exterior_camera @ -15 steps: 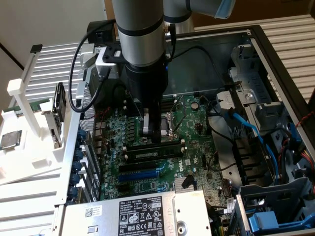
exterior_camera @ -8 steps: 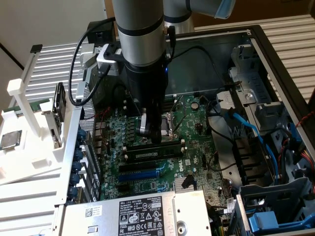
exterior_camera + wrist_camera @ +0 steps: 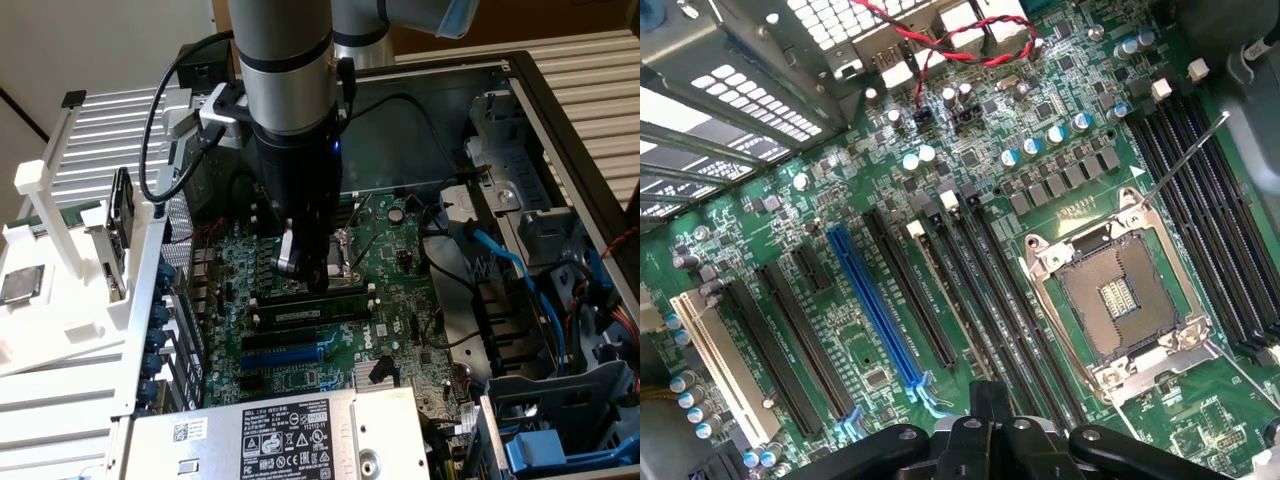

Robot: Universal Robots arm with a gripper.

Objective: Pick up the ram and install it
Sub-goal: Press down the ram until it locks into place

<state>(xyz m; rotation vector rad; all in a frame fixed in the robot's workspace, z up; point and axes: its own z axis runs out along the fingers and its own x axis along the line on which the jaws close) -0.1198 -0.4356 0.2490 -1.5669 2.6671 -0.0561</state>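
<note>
The claw (image 3: pixel 312 272) was closed, with nothing seen held, directly over the ram (image 3: pixel 305 297) seated in a motherboard (image 3: pixel 400 300) slot.

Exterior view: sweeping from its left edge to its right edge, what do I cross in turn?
White rack holding a silver processor chip → the gripper, shut, low over the motherboard just above a ram stick seated in a slot → blue cable → grey drive cage.
</note>
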